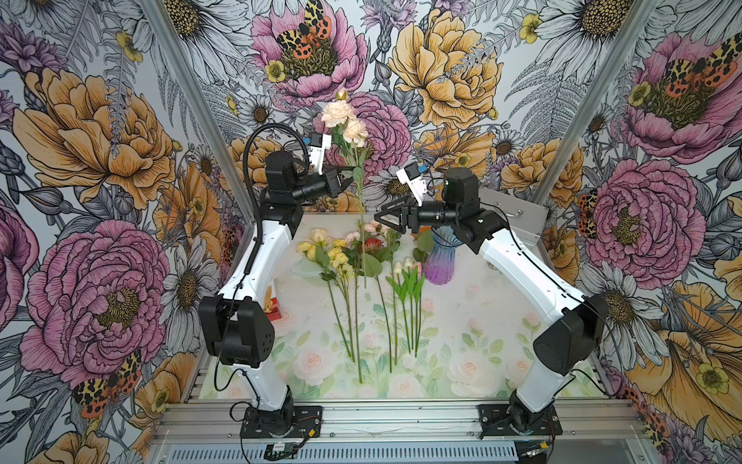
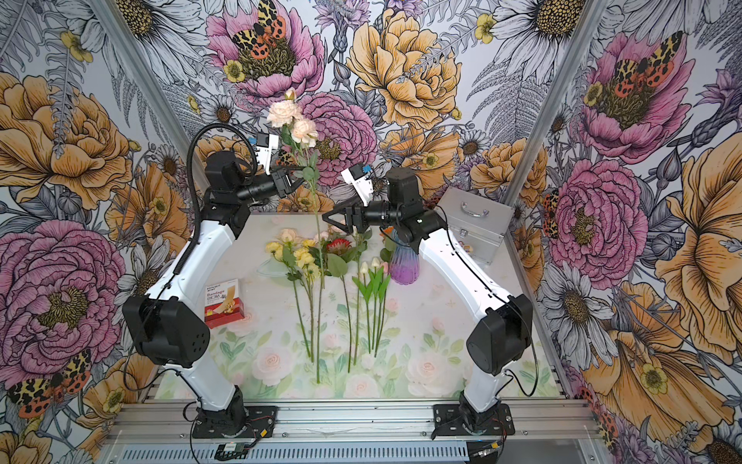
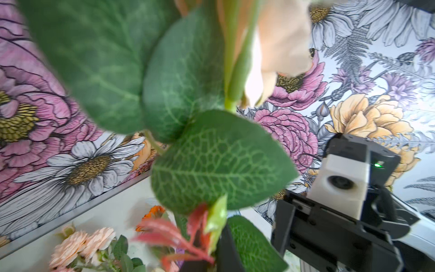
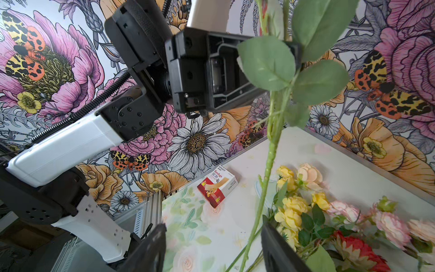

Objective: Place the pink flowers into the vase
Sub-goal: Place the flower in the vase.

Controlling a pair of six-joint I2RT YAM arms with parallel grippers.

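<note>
Two claws hang above the tabletop [image 1: 482,313]. Our left claw [image 1: 347,179] is clamped on the green stem of one pink flower [image 1: 337,113]. It holds the flower upright, with the pale blooms high against the back wall and the long stem hanging down in front of the flowers lying below. Our right claw [image 4: 211,247] faces it lower down with its jaws apart. In the right wrist view the hanging stem runs through the gap between the two fingers [image 4: 280,249], and we cannot tell whether either touches it.

Beneath them, more pink flowers [image 1: 371,229] lie on the tabletop among yellow flowers [image 1: 337,257], a red bloom [image 1: 372,244] and white tulips [image 1: 403,267]. The vase [image 1: 439,261] stands upright just right of the tulips, partly hidden behind our right arm. A red bandage box [image 2: 224,303] sits near our left arm, and a silver case [image 2: 473,225] stands at the far right corner.
</note>
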